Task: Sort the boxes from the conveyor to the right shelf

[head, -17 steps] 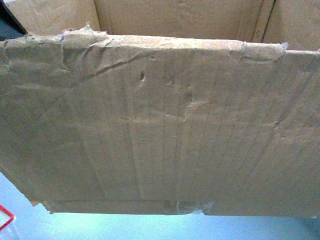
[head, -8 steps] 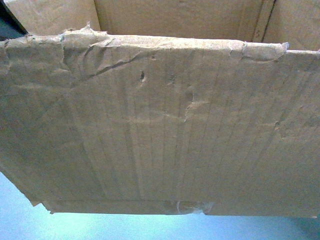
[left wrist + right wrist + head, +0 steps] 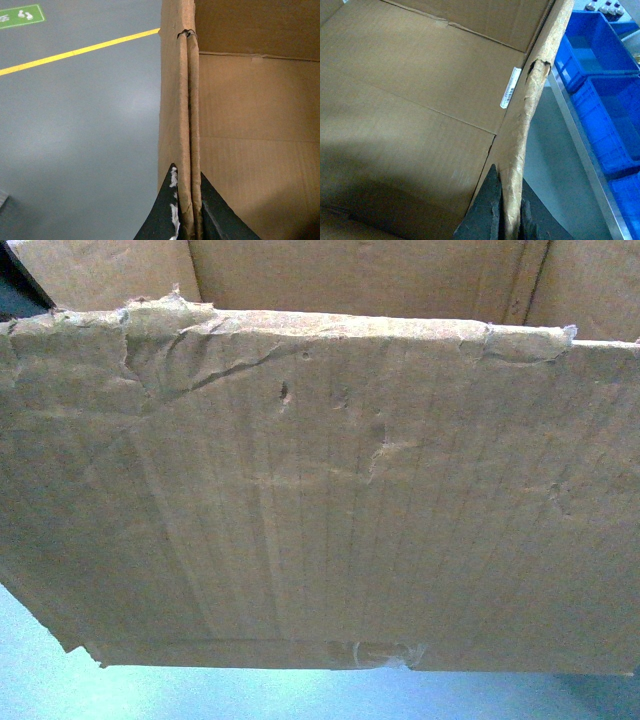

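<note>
Hanging between the two arms, the cardboard box (image 3: 320, 490) fills the head view, its creased front wall and ragged top edge close to the camera and pale floor showing beneath its taped bottom edge. The left gripper (image 3: 186, 210) is pinching the box's left wall, one dark finger on each side of the doubled cardboard, with grey floor and a yellow line (image 3: 75, 50) beyond. The right gripper (image 3: 507, 215) is pinching the torn right wall the same way; past it lie blue bins (image 3: 605, 90) and a silver rail (image 3: 585, 155), likely the right shelf. The conveyor is out of view.

Judging by the empty inside, the box should be light, but the corrugated walls are soft, creased and already torn near the right-hand grip, so they may bend or rip further under a pull. Taking hold low on the rim near a corner, where the wall is stiffer, seems safest.

Compared with a second ago, the box sits almost unchanged, and a red object at the lower left has gone from view.
</note>
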Controlling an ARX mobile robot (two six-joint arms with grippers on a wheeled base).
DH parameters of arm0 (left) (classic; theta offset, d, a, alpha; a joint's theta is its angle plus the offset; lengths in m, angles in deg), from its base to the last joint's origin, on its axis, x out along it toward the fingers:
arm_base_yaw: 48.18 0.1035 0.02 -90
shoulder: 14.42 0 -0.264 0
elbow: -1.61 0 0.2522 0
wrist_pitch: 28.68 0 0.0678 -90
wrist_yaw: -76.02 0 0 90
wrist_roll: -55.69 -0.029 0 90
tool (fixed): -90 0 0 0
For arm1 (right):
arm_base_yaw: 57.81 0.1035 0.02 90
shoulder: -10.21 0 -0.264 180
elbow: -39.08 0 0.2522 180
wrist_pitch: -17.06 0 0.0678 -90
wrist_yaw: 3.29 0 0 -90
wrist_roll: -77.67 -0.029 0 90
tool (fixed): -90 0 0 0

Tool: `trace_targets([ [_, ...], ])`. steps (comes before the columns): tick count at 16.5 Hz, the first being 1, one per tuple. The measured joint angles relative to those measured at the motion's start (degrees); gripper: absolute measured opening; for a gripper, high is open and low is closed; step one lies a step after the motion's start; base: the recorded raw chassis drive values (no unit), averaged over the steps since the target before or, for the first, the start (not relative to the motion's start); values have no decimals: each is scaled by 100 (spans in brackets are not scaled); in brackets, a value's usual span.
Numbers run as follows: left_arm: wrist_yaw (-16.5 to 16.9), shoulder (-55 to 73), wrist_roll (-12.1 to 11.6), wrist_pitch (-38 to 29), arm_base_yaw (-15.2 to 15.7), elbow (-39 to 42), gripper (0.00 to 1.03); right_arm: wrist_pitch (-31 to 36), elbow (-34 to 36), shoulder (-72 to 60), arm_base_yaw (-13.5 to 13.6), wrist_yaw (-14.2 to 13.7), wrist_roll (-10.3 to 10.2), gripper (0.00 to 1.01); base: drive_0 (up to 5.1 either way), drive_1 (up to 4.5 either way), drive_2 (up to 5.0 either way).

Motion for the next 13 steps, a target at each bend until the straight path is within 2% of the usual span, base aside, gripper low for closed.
trace_targets([
  [13, 0, 4, 2, 0, 0, 0, 2, 0, 0, 0, 0, 0, 0, 2, -147, -147, -147],
])
